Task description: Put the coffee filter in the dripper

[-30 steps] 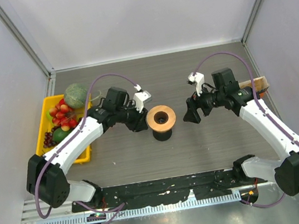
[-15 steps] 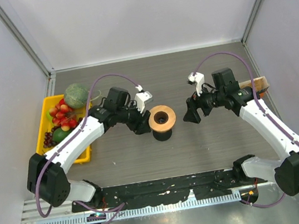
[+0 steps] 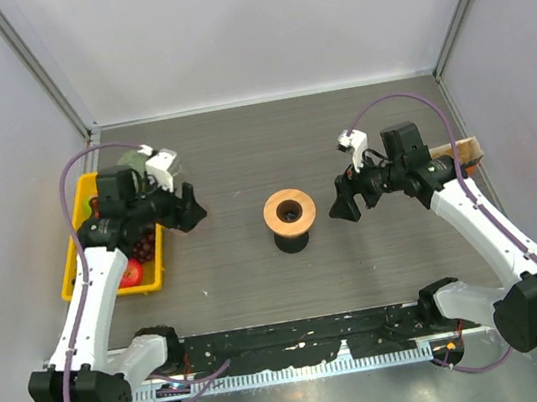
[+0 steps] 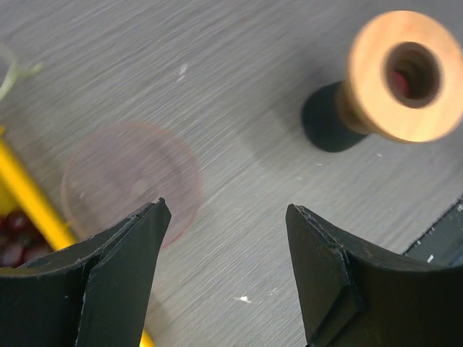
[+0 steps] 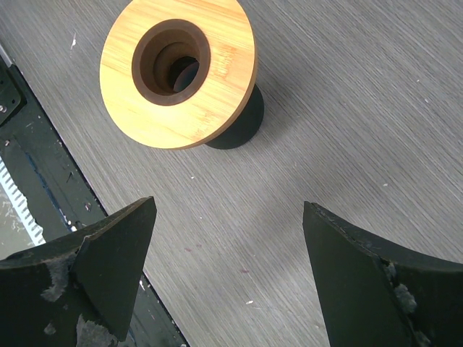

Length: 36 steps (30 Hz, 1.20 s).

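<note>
The dripper (image 3: 289, 212), an orange-brown funnel with a dark centre hole, stands on a black base mid-table. It shows blurred in the left wrist view (image 4: 376, 79) and sharp in the right wrist view (image 5: 226, 72). Nothing lies in it. A tan-brown open box stands at the right, partly hidden behind my right arm. My left gripper (image 3: 188, 214) (image 4: 228, 217) is open and empty beside the yellow tray, far left of the dripper. My right gripper (image 3: 341, 205) (image 5: 230, 206) is open and empty just right of the dripper.
A yellow tray (image 3: 75, 275) of fruit sits at the left edge, its rim in the left wrist view (image 4: 29, 199). A faint pink see-through disc (image 4: 130, 181), likely the coffee filter, lies on the table. A black rail (image 3: 299, 335) runs along the near edge. Walls close three sides.
My left arm has pulled back from beside the dripper to the left, ending by the yellow tray. The dripper and the right arm have stayed in place.
</note>
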Each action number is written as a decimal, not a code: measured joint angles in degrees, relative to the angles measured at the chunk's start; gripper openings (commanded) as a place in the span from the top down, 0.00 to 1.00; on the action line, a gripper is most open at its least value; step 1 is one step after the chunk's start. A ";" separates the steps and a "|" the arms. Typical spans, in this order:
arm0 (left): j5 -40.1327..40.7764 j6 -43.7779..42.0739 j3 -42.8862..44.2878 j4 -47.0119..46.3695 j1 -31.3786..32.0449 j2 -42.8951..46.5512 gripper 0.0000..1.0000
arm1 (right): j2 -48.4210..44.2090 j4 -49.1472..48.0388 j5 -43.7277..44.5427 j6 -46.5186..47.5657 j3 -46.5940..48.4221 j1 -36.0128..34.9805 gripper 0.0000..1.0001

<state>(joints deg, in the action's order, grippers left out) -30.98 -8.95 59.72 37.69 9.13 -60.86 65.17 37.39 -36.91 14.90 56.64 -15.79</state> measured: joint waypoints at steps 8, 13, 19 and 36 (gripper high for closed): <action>4.94 7.41 -6.86 0.13 -13.84 -1.77 0.30 | -1.27 -0.92 2.16 -1.46 -0.61 0.00 0.11; 7.41 11.93 -9.84 -2.03 -15.63 -4.20 0.33 | -1.90 -1.57 3.30 -2.03 -1.09 0.00 0.11; 9.57 15.08 -11.04 -5.33 -16.44 -7.41 0.35 | -1.90 -1.86 3.63 -2.40 -1.11 0.00 0.11; 9.49 23.82 -10.36 -11.34 -16.50 -18.97 0.81 | -2.47 -3.13 3.63 -3.69 -1.11 0.00 0.08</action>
<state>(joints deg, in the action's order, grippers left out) -21.50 14.87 49.36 26.35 -7.38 -79.83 62.70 34.26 -33.28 11.20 55.53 -15.79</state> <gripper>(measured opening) 0.376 0.892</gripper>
